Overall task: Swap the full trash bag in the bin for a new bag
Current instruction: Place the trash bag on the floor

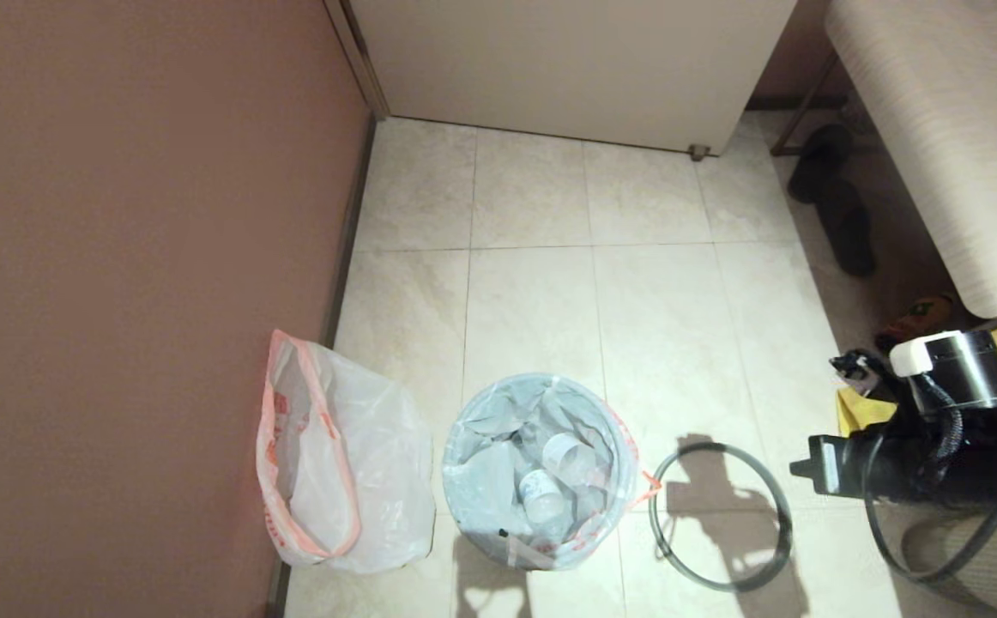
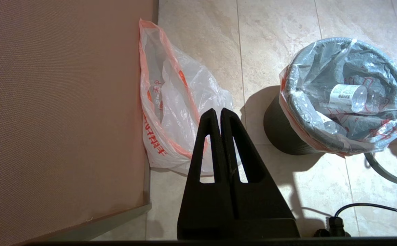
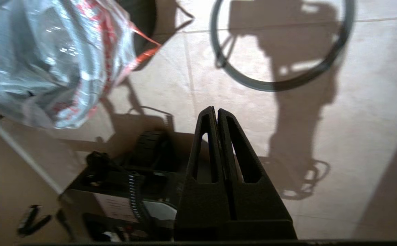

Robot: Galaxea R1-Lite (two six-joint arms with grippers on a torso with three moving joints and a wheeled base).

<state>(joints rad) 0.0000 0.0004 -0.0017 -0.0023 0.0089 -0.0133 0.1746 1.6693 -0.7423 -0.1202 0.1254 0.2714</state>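
While the bin (image 1: 541, 472) stands upright on the tiled floor with its round mouth facing straight up, the full trash bag (image 1: 511, 481) sits inside it, its film folded out over the rim and a red tie tail sticking out on the robot's right. Clear bottles with white labels lie in the bag, one on its side. To the robot's left, just beside the bin and against the brown wall (image 1: 121, 257), the new bag (image 1: 335, 468) stands slumped, its pink-banded mouth a long narrow loop that runs along the wall and opens upward. On the other side of the bin the grey hoop (image 1: 722, 515) lies flat on the floor, close to the bin but apart from it. The right gripper (image 3: 216, 111) hangs above the floor near the hoop, its two fingers pressed together with nothing between them. The left gripper (image 2: 220, 112) points towards the new bag, fingers likewise pressed together and holding nothing. A pair of dark slippers (image 1: 833, 202) lies by the pale bench (image 1: 936, 129) at the far right.
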